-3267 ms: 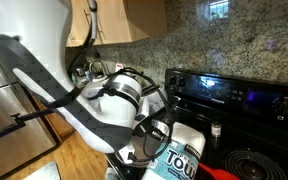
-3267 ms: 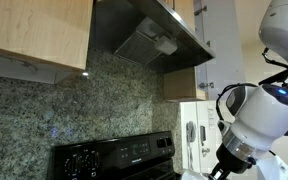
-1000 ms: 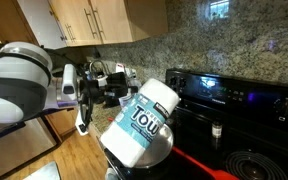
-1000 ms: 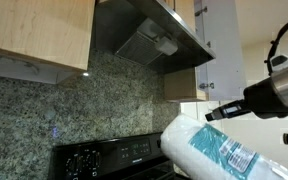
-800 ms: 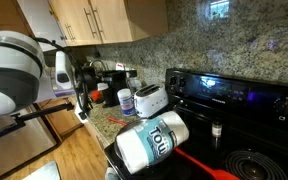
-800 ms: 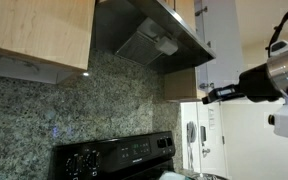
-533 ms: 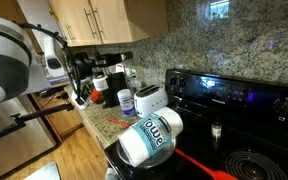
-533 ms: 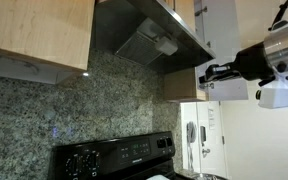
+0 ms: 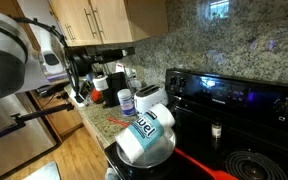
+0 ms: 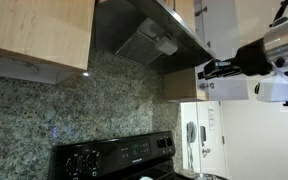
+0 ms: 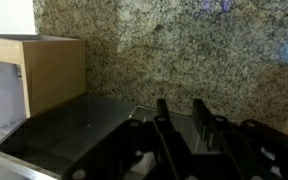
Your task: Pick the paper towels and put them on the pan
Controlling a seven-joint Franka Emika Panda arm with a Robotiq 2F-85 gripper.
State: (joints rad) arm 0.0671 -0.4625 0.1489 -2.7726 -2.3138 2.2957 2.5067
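Black gripper [image 11: 180, 108] fingers stand apart and empty, high beside the range hood [image 10: 149, 40]; the paper towels [image 9: 147, 133] lie tilted in the pan [image 9: 149, 166] on the stove [image 9: 234, 97]. Placement looks done; the arm need only clear away

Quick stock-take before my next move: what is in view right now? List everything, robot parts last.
White cylindrical paper towel roll in clear wrap with blue print: one, lying tilted on the pan.
Round grey metal frying pan beside a red spatula: one, at the stove's front.
White toaster: one, on the granite counter.
Small white blue-labelled bottle: one, beside the toaster.
Black stove with coil burners: one, against the granite wall.
Metal range hood: one, above the stove.
Light wooden cabinets: several, on the wall.
Robot arm: one, white and black, apart from the roll.
End effector: one, black, jaws apart, empty.
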